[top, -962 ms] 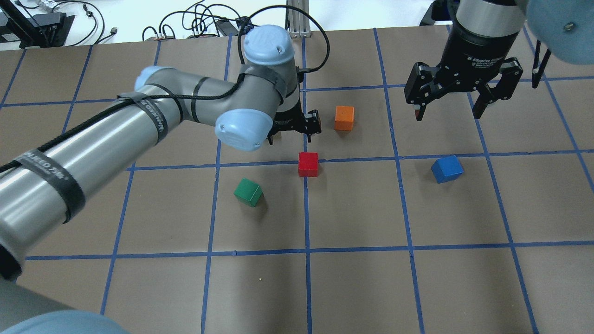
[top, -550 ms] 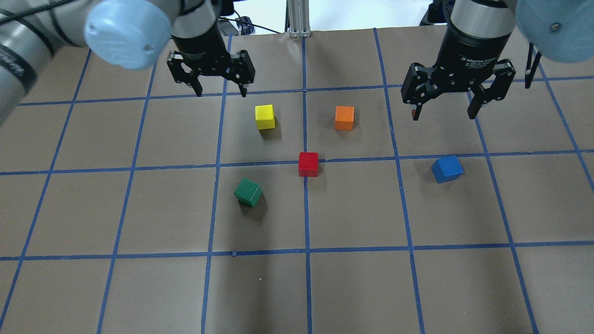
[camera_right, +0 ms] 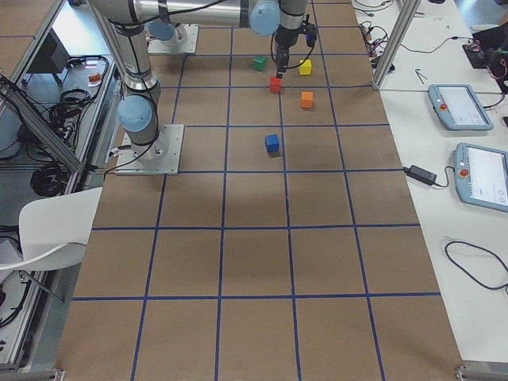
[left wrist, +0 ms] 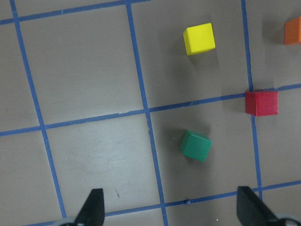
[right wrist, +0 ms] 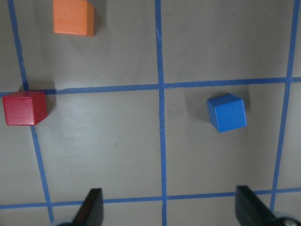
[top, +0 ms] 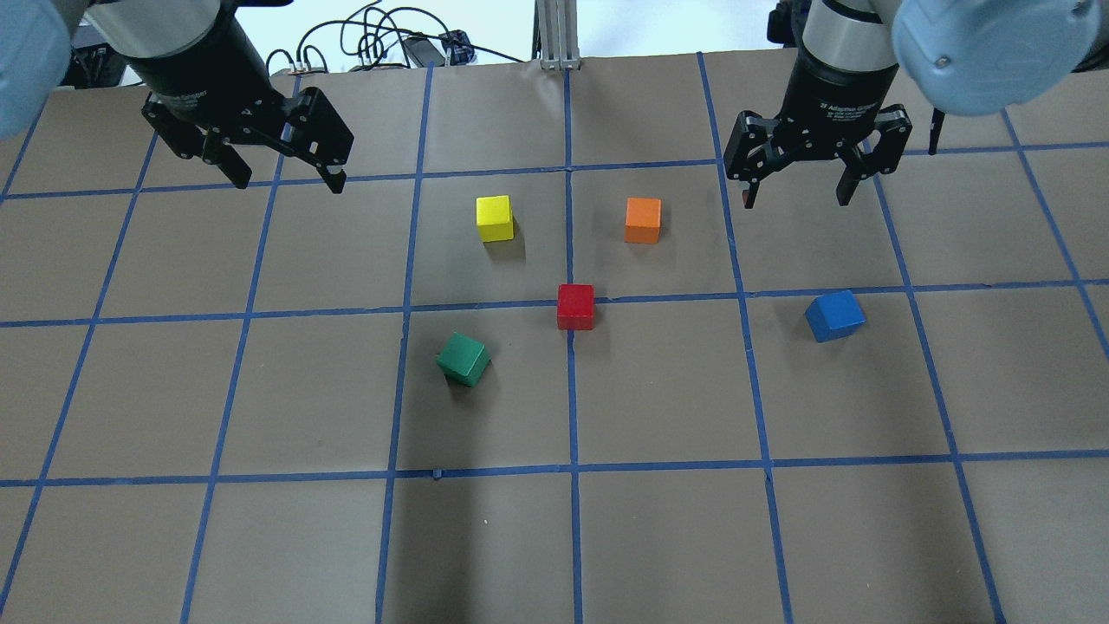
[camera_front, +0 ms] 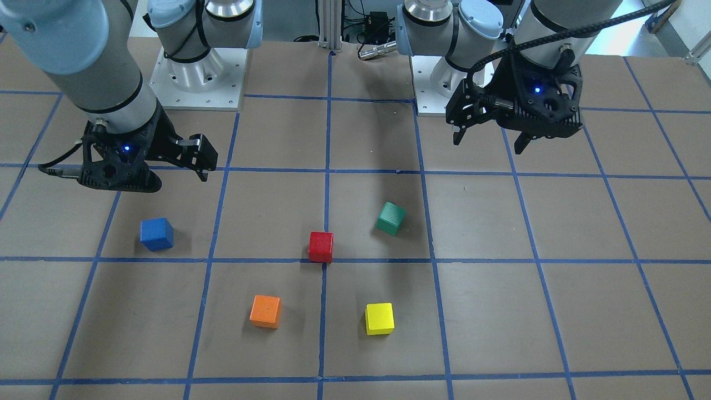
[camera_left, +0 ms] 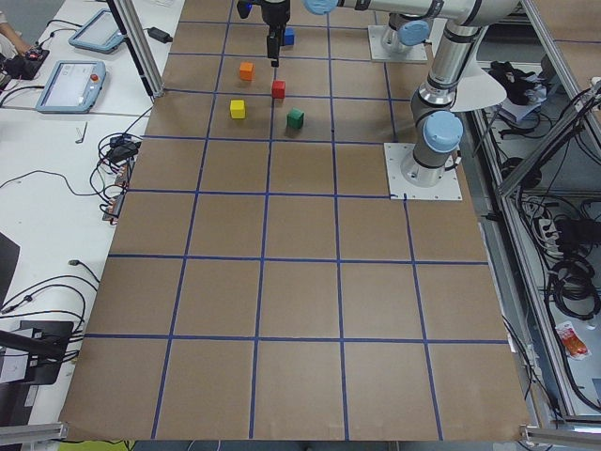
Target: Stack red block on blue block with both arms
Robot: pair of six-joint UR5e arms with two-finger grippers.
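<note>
The red block (top: pixel 575 307) sits on a blue tape crossing at the table's middle; it also shows in the left wrist view (left wrist: pixel 261 102) and the right wrist view (right wrist: pixel 25 108). The blue block (top: pixel 834 315) lies to its right, slightly turned, and shows in the right wrist view (right wrist: pixel 227 112). My left gripper (top: pixel 286 178) is open and empty, high at the far left. My right gripper (top: pixel 795 199) is open and empty, hovering beyond the blue block. In the front view the left gripper (camera_front: pixel 489 143) is at the upper right, with the green block below and to the left.
A yellow cube (top: pixel 495 217) and an orange cube (top: pixel 643 220) sit beyond the red block. A green cube (top: pixel 463 359), turned, lies to its near left. Cables (top: pixel 372 43) and a metal post (top: pixel 559 35) are past the table's far edge.
My left arm has swung from over the table's middle back to the far left, uncovering the yellow cube. My right gripper has shifted slightly left and back. No block has moved.
</note>
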